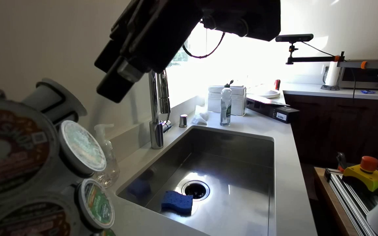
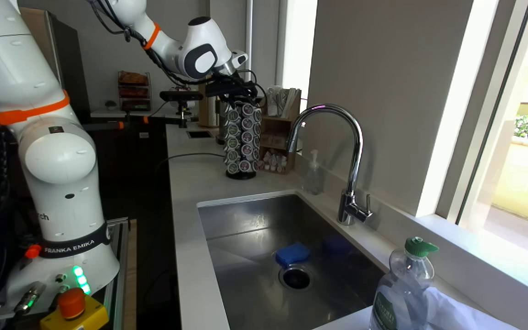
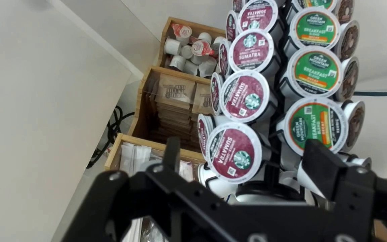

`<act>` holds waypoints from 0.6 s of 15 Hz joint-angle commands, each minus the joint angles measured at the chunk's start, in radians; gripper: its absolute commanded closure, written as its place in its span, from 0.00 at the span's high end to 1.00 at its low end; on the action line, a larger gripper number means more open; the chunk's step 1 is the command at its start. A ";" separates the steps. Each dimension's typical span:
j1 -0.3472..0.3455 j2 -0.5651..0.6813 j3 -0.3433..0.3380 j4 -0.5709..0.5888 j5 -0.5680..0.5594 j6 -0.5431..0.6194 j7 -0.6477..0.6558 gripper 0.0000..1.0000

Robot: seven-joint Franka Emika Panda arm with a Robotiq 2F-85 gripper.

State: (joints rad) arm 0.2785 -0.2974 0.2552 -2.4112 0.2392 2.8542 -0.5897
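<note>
In the wrist view my gripper (image 3: 245,154) stands open over the top of a black pod carousel (image 3: 272,176), nothing clamped in it. Between the wide-set fingers, farther out, shows a maroon Sumatra pod (image 3: 234,153). The right finger (image 3: 324,164) overlaps the lower edge of a green Breakfast Blend pod (image 3: 316,122); whether they touch I cannot tell. More pods hang in columns beyond. An exterior view has the gripper (image 1: 108,77) tilted down above the pods, with a pale cup (image 1: 56,98) near it. Elsewhere the gripper (image 2: 242,97) covers the carousel's top.
A wooden organizer (image 3: 149,72) beside the carousel holds creamer cups and sugar packets (image 3: 175,92). The steel sink (image 1: 241,183) contains a blue sponge (image 1: 177,202). Around it stand a tall faucet (image 2: 353,151), a soap dispenser (image 2: 313,176) and a green-capped bottle (image 2: 404,284).
</note>
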 commanded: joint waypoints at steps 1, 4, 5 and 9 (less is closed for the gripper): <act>0.041 0.002 -0.048 -0.012 -0.094 -0.003 0.042 0.89; 0.005 0.012 -0.013 -0.007 -0.068 0.007 0.006 0.89; 0.008 0.020 -0.014 -0.002 -0.065 0.011 -0.001 0.89; 0.010 0.038 -0.010 0.005 -0.062 0.013 -0.010 0.89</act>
State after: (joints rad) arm 0.2899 -0.2804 0.2376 -2.4126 0.1905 2.8546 -0.5937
